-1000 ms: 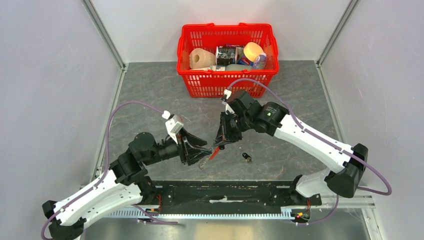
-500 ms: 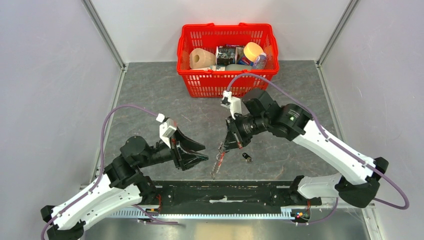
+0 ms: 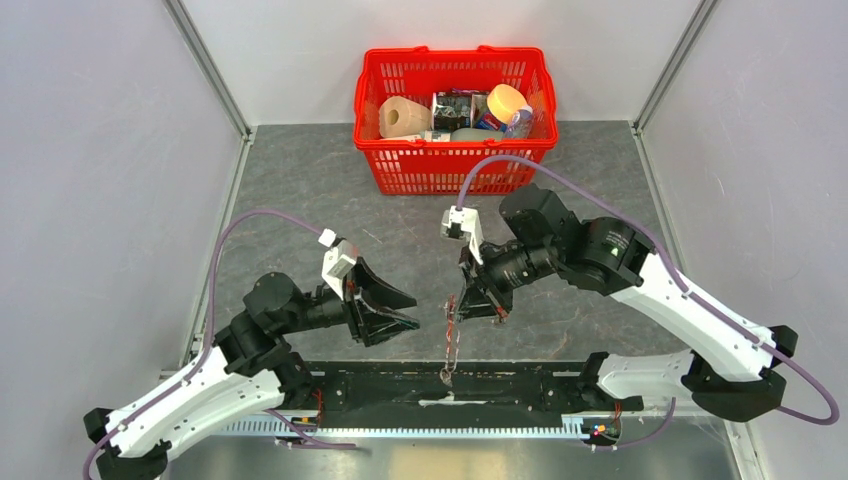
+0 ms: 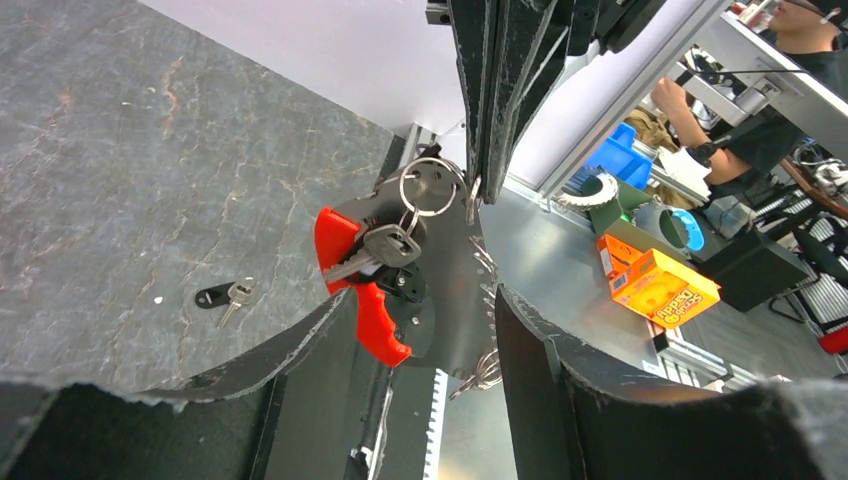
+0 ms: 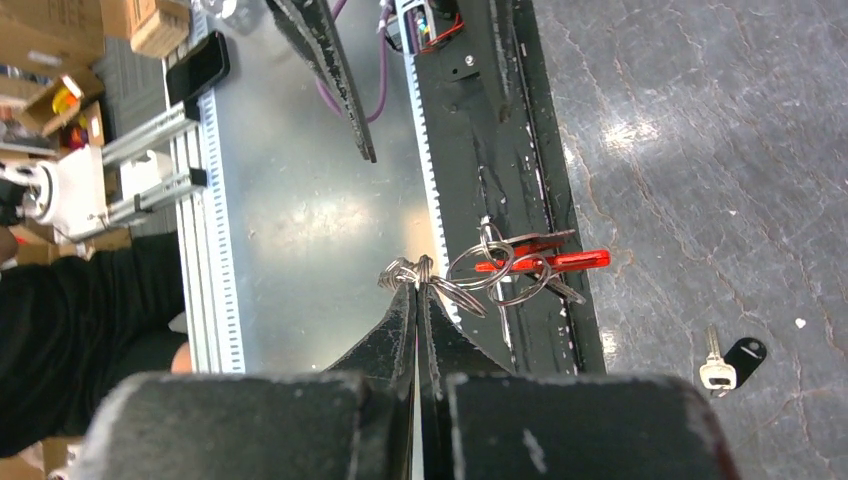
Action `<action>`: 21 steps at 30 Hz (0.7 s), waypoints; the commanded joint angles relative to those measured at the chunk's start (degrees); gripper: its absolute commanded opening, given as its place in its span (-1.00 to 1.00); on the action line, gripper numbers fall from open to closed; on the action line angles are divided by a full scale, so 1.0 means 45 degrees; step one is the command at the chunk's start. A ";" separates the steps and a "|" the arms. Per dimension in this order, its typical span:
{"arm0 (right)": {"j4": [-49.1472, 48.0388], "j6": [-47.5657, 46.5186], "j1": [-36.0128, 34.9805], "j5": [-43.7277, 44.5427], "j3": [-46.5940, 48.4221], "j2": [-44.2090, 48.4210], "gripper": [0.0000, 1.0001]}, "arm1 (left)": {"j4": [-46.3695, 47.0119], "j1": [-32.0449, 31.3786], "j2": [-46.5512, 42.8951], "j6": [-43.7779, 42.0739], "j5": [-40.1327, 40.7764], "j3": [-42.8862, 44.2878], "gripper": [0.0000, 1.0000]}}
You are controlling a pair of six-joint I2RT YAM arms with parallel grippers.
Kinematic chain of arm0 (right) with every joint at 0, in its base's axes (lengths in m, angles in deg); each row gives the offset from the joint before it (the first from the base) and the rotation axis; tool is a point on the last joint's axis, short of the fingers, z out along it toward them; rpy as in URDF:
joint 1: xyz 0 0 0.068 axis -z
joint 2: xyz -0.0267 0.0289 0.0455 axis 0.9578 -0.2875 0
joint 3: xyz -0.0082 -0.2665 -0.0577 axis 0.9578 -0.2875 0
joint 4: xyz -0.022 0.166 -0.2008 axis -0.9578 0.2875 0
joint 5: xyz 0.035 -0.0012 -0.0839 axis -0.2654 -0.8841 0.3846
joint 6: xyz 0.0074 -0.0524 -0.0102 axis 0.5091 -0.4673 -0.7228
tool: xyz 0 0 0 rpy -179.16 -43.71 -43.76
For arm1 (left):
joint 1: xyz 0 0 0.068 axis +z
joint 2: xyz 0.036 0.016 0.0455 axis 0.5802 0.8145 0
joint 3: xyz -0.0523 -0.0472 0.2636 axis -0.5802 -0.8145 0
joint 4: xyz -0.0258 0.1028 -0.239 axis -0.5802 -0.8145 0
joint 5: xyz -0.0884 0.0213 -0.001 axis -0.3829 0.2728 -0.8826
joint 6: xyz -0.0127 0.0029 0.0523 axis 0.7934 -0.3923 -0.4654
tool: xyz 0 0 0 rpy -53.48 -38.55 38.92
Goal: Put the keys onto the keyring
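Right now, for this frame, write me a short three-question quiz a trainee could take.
1. True or false: the right gripper is shut on the keyring, which hangs from it.
2. Where is the loose key? A threaded on the keyring; B lying on the table; C in the right gripper.
3. Fill in: the left gripper is ___ and holds nothing.

Key: 1 true; 2 B; 3 open.

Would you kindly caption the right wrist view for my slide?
Right jaws, shut, dangle the keyring by a ring; the metal-headed key lies loose on the table.
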 commanded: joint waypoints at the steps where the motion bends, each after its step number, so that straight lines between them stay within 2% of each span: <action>1: 0.0132 -0.1414 -0.0400 -0.0778 0.0706 -0.0141 -1.00 | 0.1820 -0.0025 0.0232 0.0773 -0.1012 -0.0214 0.20; 9: 0.0300 -0.2005 -0.1027 -0.0378 0.1411 -0.0658 -1.00 | 0.3559 -0.0034 0.0914 0.1743 -0.1720 -0.0416 0.22; 21: -0.0185 -0.1761 -0.1128 -0.0225 0.1952 -0.1013 -1.00 | 0.6322 -0.0035 0.1336 0.3060 -0.2336 -0.1145 0.23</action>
